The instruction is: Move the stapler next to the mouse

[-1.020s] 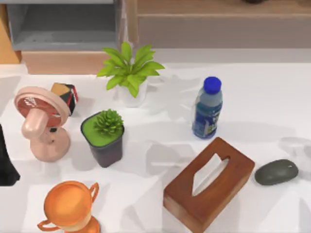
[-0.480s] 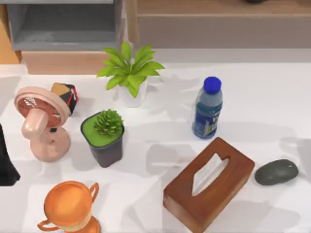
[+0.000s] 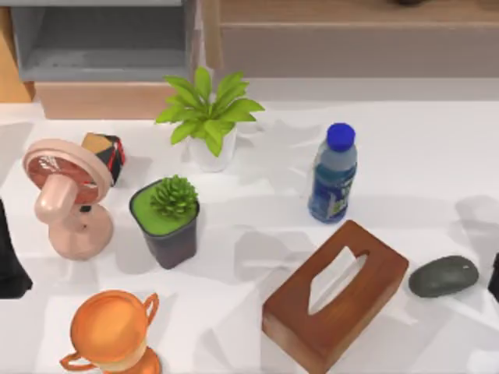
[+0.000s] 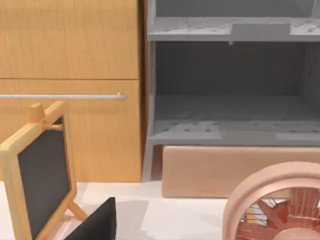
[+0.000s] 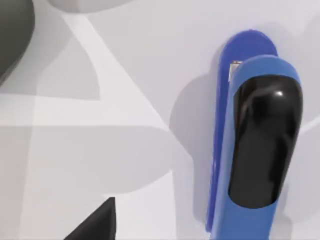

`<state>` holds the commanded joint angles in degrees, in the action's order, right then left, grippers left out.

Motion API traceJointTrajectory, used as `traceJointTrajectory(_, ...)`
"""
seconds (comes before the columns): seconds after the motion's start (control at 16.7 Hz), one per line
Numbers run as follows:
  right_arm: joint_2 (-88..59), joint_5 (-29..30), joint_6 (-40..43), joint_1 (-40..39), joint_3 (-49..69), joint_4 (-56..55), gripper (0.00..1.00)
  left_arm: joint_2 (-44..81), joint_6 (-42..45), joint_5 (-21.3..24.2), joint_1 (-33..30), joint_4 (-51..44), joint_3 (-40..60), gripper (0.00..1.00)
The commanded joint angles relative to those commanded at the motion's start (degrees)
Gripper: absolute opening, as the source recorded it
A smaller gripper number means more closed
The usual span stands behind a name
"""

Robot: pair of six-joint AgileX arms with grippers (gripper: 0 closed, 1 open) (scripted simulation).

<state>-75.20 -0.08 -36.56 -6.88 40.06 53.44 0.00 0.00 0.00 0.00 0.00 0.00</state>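
1. The smooth dark grey-green oval mouse [image 3: 444,276] is seen lying on the white bench [image 3: 405,156] near its right edge, just right of the brown wooden tissue box [image 3: 335,294].
2. The small bright blue stapler with a black top strip [image 5: 252,150] is shown close up in the right wrist view, lying flat on the bench surface; a dark rounded shape at that picture's upper left corner may be the mouse, but this cannot be told.
3. A dark part of the right arm [image 3: 494,276] is seen at the right edge of the top view, just right of the mouse. How far the right gripper is open cannot be told, and nothing is seen held.
4. The left arm [image 3: 9,261] is seen at the bench's left edge, beside the pink desk fan [image 3: 66,195]; its gripper's state cannot be told.
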Motion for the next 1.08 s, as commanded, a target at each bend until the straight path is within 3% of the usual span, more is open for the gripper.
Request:
traceJointTrajectory(0.72, -6.88, -0.10, -0.35, 0.15, 4.42, -1.72, 1.00, 0.00, 0.00, 0.00, 0.00, 0.00, 0.00, 1.00)
traceJointTrajectory(1.08, -8.20, -0.09, -0.95, -0.50, -4.50, -11.39, 1.00, 0.00, 0.00, 0.00, 0.00, 0.00, 0.00, 1.00)
